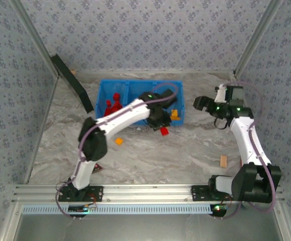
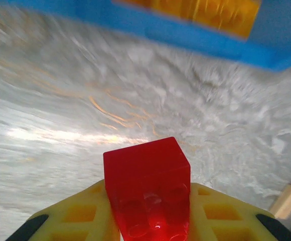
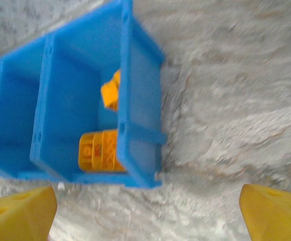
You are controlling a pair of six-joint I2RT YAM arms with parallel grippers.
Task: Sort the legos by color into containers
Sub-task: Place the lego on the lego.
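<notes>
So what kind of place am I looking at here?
Most likely a robot lab test cell: two arms bolted to an aluminium rail, patterned backdrop panels walling a marble-look table, and a blue bin of toy bricks.

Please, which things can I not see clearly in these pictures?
1. Top view: the left arm covers much of the middle compartment of the blue bin.
2. Top view: the red legos in the left compartment are too small to count.
3. Left wrist view: the bottom edge cuts off the red lego in the left claw; blur smears the bin wall.
</notes>
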